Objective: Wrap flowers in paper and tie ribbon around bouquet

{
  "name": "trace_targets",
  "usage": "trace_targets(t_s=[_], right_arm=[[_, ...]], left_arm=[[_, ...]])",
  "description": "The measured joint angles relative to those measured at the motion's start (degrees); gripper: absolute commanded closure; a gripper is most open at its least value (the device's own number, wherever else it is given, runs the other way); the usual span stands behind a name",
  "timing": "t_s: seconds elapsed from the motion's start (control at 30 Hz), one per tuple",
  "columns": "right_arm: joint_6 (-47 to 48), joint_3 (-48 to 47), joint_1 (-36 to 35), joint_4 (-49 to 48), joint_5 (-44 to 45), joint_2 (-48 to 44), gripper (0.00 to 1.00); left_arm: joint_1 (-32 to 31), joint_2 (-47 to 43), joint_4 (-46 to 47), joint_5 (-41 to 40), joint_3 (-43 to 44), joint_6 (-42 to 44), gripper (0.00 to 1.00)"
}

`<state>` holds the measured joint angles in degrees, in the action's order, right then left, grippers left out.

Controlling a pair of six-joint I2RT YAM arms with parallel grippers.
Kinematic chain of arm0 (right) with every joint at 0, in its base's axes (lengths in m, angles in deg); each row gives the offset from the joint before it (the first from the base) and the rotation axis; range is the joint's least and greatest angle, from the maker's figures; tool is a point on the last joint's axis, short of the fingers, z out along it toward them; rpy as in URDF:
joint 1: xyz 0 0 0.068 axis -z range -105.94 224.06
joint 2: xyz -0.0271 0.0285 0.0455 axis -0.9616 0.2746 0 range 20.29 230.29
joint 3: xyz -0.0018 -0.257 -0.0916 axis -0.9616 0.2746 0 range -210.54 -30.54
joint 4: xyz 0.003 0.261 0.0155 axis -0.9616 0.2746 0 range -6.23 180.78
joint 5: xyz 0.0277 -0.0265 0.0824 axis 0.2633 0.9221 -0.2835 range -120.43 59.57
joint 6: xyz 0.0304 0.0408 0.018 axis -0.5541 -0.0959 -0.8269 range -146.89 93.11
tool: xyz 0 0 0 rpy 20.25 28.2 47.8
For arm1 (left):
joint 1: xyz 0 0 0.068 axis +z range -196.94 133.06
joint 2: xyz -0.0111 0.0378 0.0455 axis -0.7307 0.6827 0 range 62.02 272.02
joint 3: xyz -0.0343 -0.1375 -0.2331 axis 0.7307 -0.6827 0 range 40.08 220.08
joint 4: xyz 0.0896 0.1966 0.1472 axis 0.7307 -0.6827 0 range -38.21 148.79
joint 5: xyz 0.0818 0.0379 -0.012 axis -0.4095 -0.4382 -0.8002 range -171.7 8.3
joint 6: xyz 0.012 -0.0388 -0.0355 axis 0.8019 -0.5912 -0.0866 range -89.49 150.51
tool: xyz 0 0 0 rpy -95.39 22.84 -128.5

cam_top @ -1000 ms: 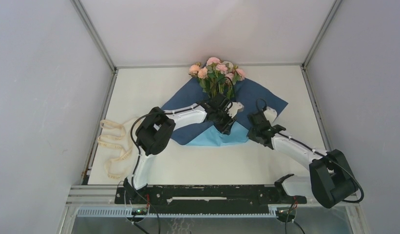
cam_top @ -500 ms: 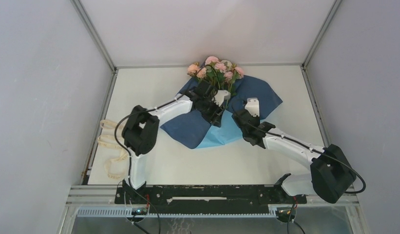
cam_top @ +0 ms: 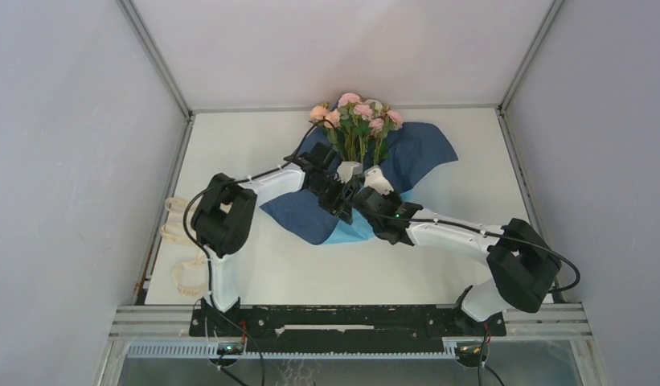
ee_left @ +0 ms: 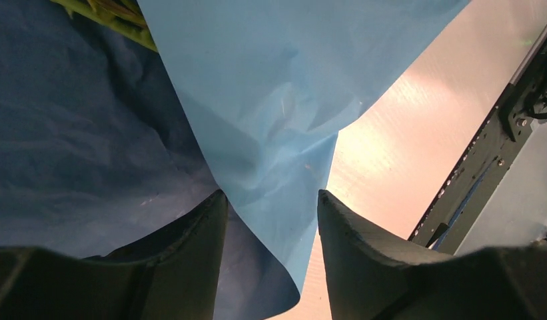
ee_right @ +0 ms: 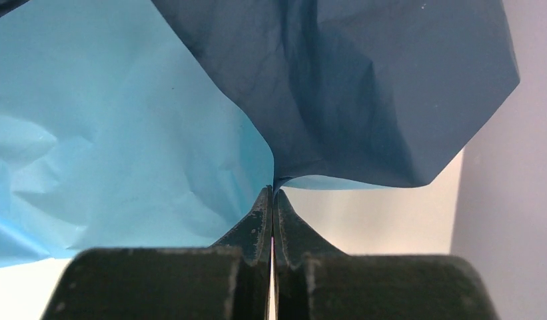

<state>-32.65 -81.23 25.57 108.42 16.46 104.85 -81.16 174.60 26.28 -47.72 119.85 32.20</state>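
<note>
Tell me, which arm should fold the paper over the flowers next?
Probably right: the right gripper is shut on the paper edge, ready to pull. The left gripper is open, clamping nothing.

A robotics lab test cell is showing here.
Plain grey panels point(cam_top: 61, 161) are closing in the left, right and far sides, metal frame posts point(cam_top: 154, 56) are running up the far corners, and a left arm point(cam_top: 270, 183) and right arm point(cam_top: 455, 233) are sitting bolted to a black rail point(cam_top: 342, 316) along the near edge of a white surface point(cam_top: 350, 273).

Flowers point(cam_top: 357, 121) on paper point(cam_top: 423, 149), ribbon point(cam_top: 184, 273) well left
</note>
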Motion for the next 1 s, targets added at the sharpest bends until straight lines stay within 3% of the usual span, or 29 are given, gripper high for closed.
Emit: trace_targets(t_s=[0.07,0.27,0.47,0.67,0.87,0.93,1.0], right_arm=[[2.3,-0.3,-1.5,-0.4,0.9,0.6,1.00],[12.1,-0.4,-7.5,-5.1,2.1,2.9,1.00],[21.9,-2.0,-13.7,-9.7,-0.1,9.5,1.00],[26.2,-3.4,-15.3,-12.9,-3.5,15.6,1.00],[27.8,-4.4,-15.4,-14.0,-5.1,21.2,1.00],[28.0,-4.6,-15.5,-14.2,-5.1,21.7,1.00],[28.0,-4.9,-15.5,-14.2,-5.2,21.7,1.00]], left_arm=[[-0.2,1.2,0.0,0.3,-0.1,-0.1,0.46],[-0.1,5.2,0.8,0.3,-0.1,-1.5,0.75],[0.1,6.2,2.0,1.2,0.1,-3.4,0.77],[1.9,6.0,2.3,2.5,0.0,-4.4,0.52],[8.5,1.9,2.1,2.6,-0.1,-3.2,0.39],[12.0,-1.3,2.6,3.3,-0.1,-3.2,0.29],[14.6,-4.7,3.7,4.2,-0.1,-3.2,0.13]])
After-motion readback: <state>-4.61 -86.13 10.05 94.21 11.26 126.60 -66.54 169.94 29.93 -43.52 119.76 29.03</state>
